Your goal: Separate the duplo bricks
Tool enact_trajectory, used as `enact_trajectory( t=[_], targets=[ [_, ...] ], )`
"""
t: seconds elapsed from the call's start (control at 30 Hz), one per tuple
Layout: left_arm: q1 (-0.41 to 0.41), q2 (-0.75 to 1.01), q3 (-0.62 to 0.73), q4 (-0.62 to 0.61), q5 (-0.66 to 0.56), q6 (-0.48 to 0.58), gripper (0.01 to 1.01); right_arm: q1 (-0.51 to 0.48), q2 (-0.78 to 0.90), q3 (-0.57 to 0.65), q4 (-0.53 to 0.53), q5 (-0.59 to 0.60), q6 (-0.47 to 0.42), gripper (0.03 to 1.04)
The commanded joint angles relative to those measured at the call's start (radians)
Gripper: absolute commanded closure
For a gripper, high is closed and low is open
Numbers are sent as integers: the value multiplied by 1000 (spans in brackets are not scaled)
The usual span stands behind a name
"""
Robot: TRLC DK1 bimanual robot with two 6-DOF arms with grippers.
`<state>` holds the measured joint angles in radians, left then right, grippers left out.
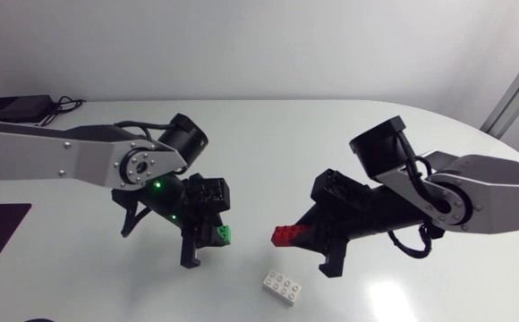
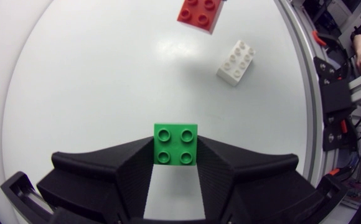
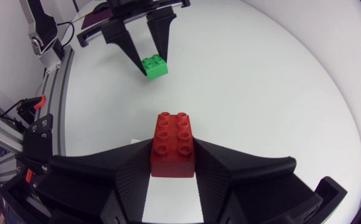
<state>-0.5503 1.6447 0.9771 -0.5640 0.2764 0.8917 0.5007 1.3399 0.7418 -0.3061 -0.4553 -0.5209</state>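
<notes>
Above the tabletop's (image 1: 331, 134) middle, the left tool (image 2: 175, 157) clamps the green duplo brick (image 2: 176, 143) and the right tool (image 3: 173, 163) the red duplo brick (image 3: 173, 142) by fingertips only, so either might slip.

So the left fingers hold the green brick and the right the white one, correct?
No: the right fingers hold the red brick, as the right wrist view shows. The white brick lies on the table. The left fingers do hold the green brick.
</notes>
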Motion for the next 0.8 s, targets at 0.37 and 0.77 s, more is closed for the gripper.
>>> enact_trajectory(
  t=[0.37, 0.77],
  targets=[
    [-22, 106, -146, 257, -221, -50, 749, 30, 229, 31, 203, 119, 99, 787],
    [-17, 125, -183, 329, -252, -57, 702, 110, 347, 68, 300, 172, 124, 779]
  ],
)
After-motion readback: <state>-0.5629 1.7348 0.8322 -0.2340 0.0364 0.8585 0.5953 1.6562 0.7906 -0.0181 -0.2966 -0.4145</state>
